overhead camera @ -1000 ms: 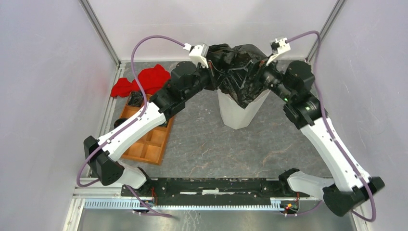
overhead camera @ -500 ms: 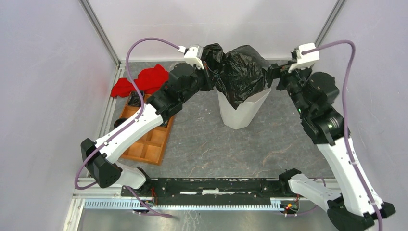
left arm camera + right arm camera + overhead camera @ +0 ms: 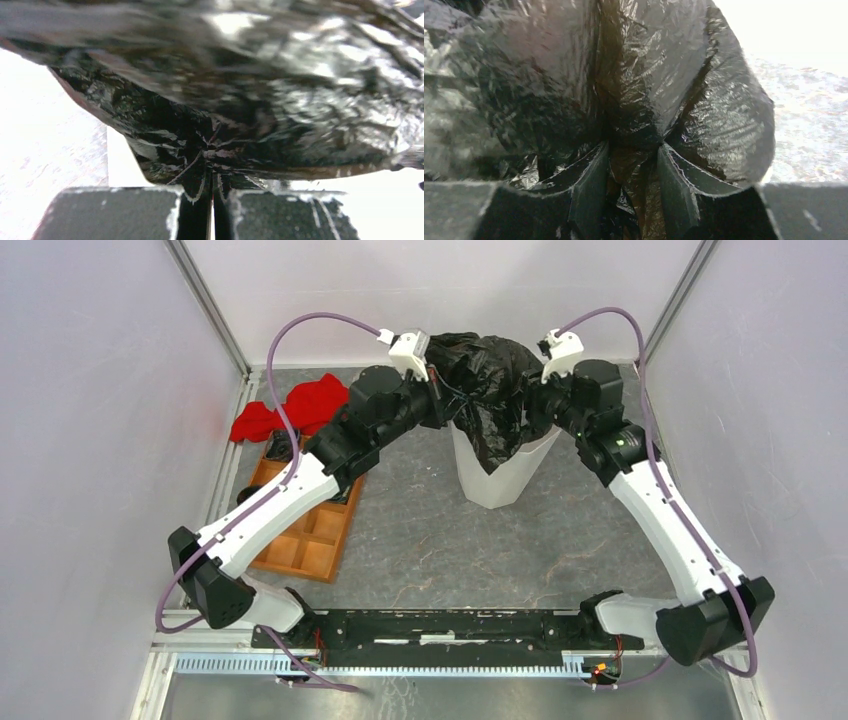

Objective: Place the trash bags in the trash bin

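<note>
Top: bag is bunched over the mouth of the bin, mid tabletop toward the far edge. Its lower part is inside, but most bulges above the rim. It's met from both sides by the left end effector and right end effector.

Left wrist: fingers are pinched almost together on a fold of film.

Right wrist: fingers are slightly apart, clamped on a thicker bunch.

My read: stuffing step, partway. Next, drive both grips down into the bin, then let go without tipping it.

no readable text or labels — seemingly none.
</note>
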